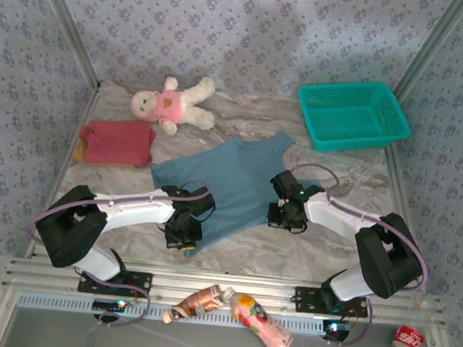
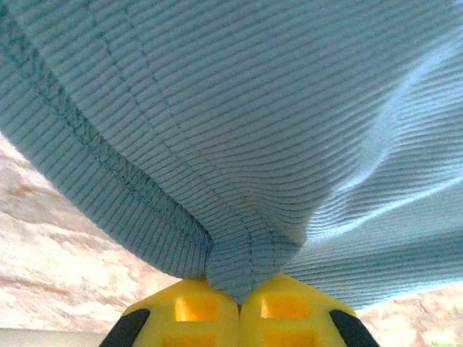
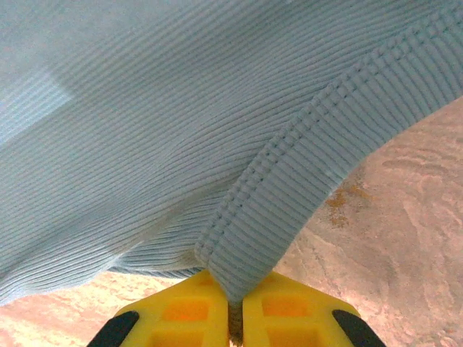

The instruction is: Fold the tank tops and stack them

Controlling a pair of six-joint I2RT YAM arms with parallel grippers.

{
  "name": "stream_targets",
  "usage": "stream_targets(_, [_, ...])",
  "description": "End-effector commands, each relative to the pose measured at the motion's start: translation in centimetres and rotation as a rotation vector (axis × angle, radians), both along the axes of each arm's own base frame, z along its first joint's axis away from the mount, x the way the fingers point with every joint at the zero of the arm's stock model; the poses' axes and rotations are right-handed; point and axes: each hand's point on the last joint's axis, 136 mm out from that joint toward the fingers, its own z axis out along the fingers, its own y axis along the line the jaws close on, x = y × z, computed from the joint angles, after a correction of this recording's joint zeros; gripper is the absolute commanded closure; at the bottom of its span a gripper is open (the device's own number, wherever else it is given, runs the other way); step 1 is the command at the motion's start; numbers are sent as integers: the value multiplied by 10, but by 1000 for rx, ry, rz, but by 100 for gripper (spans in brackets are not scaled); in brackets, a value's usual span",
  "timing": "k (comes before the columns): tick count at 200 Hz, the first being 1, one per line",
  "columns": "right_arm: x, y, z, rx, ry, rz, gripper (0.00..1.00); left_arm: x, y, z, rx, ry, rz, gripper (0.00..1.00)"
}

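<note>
Both sets of jaws are clamped on cloth. The left gripper (image 2: 239, 298) has its yellow fingertips pressed together on a bunched fold of the dusty blue tank top (image 1: 235, 182), right at the stitched hem. The right gripper (image 3: 233, 303) pinches a ribbed, stitched edge band of the same top. From the overhead camera the blue top lies spread across the middle of the marble-patterned table (image 1: 353, 185), straps toward the far edge and hem toward the near edge. The left gripper sits at the near-left corner of the hem. The right gripper sits on the garment's right side, a little farther from the near edge. In both wrist views the ribbed cloth rises away from the fingertips, with bare marble showing beside it. The dark red tank top (image 1: 120, 142) lies as a compact rectangle near the left edge, close to the blue top's left corner; whether the two touch cannot be told. A strip of the tan-brown tank top (image 1: 78, 153) pokes out from under its left side. A white plush doll (image 1: 171, 102) in pink lies near the far edge, just beyond the red top. A teal lattice basket (image 1: 342, 87) stands at the far right corner. Three bottles (image 1: 262, 324) lie off the near edge, by the arm bases.
</note>
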Motion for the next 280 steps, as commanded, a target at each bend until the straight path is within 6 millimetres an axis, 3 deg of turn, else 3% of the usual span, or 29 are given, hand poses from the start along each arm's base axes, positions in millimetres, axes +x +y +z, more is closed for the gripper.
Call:
stream_targets(1, [-5,-2,9,4,1,26,91,-11,-9,17,-50,46,-5,100])
stream_targets(54, [1,2,32,11,-14,93,92,-9,-2,34,-108,42,74,100])
stream_targets(114, [32,27,55,61,-21,183,91,20,4,47,-218,8,178,100])
stream_targets(179, [75,44,51,96,-32,220,91,61,23,48,-302,-36,335,100])
stream_targets(210, [88,45,44,121,-39,204,91,67,35,45,-323,-35,408,100])
stream_targets(217, [99,51,52,134,-68,207,91,66,37,43,-322,-28,418,100])
stream_targets(280, [121,66,33,165,-78,203,90,85,49,30,-302,-51,472,94])
